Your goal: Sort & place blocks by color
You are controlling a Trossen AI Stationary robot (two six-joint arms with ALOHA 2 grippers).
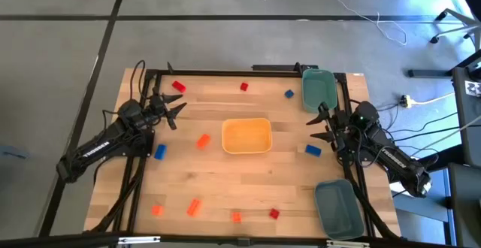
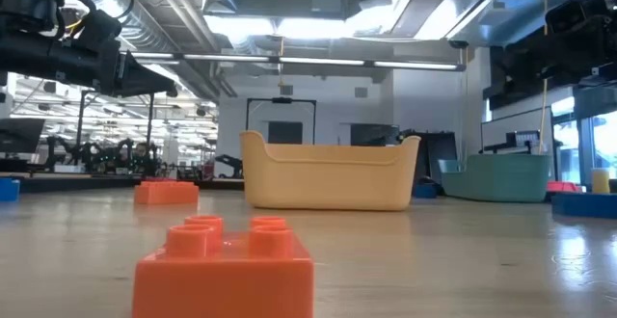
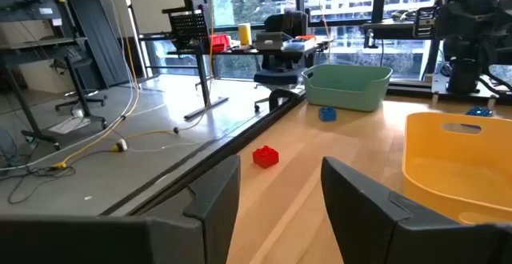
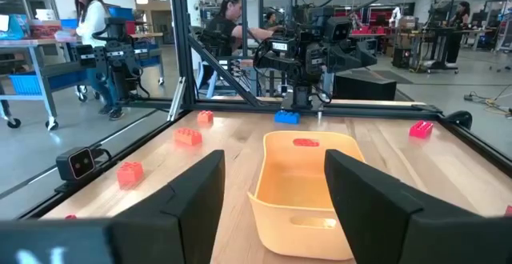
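Blue block (image 1: pixel 313 150) just beside spread right pincer (image 1: pixel 319 126), left pincer (image 1: pixel 171 110) spread, seemingly empty

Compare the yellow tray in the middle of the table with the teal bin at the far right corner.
The yellow tray sits at the table's centre; the teal bin sits at the far right edge. The tray is yellow-orange, the bin teal. In the high view the tray lies crosswise and the bin lengthwise. Both are open-topped with rounded corners, and no blocks show inside.
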